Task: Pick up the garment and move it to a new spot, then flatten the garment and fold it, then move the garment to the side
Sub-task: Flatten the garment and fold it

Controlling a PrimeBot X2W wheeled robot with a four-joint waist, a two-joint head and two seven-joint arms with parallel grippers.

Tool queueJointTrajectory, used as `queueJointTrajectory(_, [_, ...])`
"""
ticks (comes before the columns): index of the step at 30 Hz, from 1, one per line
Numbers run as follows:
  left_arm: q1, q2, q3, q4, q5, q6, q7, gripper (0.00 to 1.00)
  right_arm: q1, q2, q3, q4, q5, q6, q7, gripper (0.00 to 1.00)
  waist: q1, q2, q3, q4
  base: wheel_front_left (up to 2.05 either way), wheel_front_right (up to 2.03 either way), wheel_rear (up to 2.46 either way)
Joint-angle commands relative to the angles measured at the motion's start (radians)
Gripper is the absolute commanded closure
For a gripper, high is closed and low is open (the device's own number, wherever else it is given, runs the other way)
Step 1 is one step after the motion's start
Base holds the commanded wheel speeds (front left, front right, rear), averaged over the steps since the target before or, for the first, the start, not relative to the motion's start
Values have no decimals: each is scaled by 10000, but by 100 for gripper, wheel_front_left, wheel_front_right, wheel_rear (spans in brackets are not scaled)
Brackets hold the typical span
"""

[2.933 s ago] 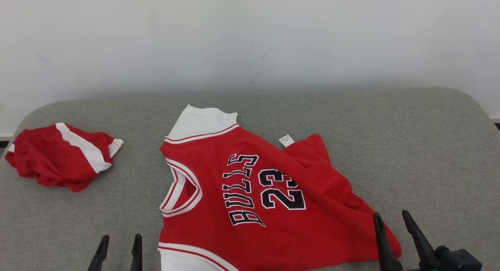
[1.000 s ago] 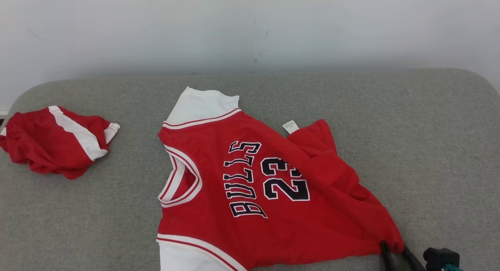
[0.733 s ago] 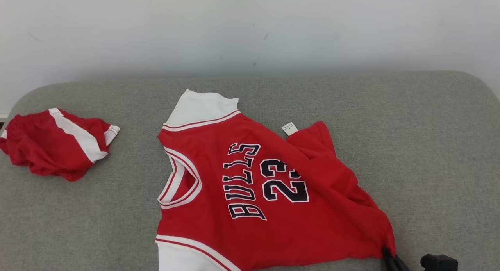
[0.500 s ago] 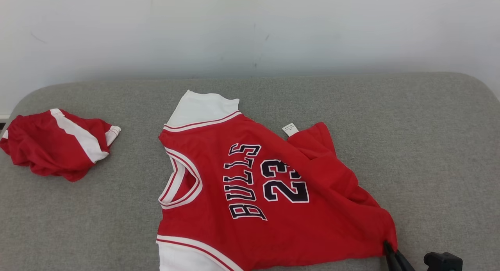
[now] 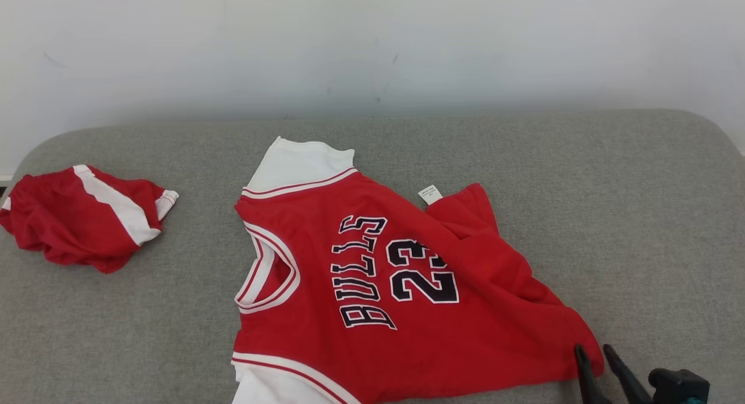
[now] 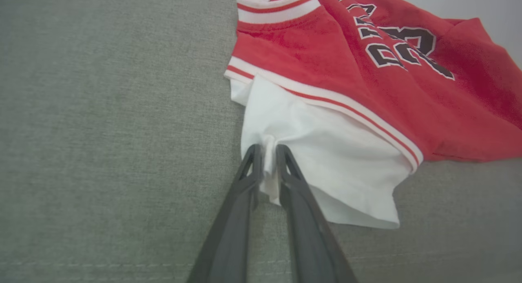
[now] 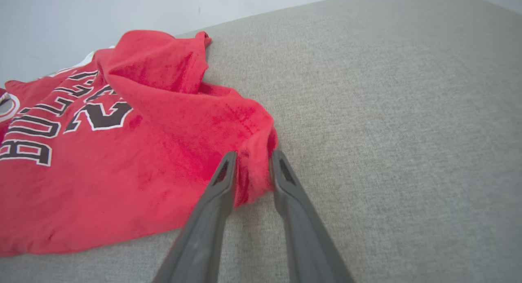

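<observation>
The garment is a red jersey with white sleeves and black "BULLS 23" lettering, lying rumpled on the grey padded surface. In the left wrist view my left gripper is shut on a pinch of the jersey's white sleeve, low over the surface. In the right wrist view my right gripper has the jersey's red hem corner bunched between its fingers. In the head view that gripper sits at the jersey's lower right corner, fingers a little apart.
A second red and white piece of clothing lies crumpled at the far left of the surface. A pale wall rises behind. Bare grey surface stretches to the right and behind the jersey.
About three seconds ago both grippers stood open near the front edge. The right one has since gone to the jersey's right corner and closed around it. The jersey lies where it was.
</observation>
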Motion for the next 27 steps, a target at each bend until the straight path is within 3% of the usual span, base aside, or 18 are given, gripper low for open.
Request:
queueJointTrajectory(1, [195, -20, 135, -212, 110, 33, -3, 0, 145, -35, -162, -170, -177, -25, -6, 0, -1, -1, -20, -11, 0, 0, 0])
queueJointTrajectory(7, [355, -72, 1200, -2013, 552, 338, -3, 0, 608, 159, -1192, -1650, -962, -25, -6, 0, -1, -1, -258, -31, 0, 0, 0])
queueJointTrajectory(13, [154, -88, 2078, -3126, 916, 462, -3, 0, 863, 330, -1585, -2980, -1498, -25, -5, 0, -1, -1, -456, -85, 0, 0, 0])
queueJointTrajectory(27, [693, -87, 2618, -4321, 1462, 326, -3, 0, 1929, 693, -1729, -4587, -1988, -25, -6, 0, -1, -1, -749, 44, 0, 0, 0])
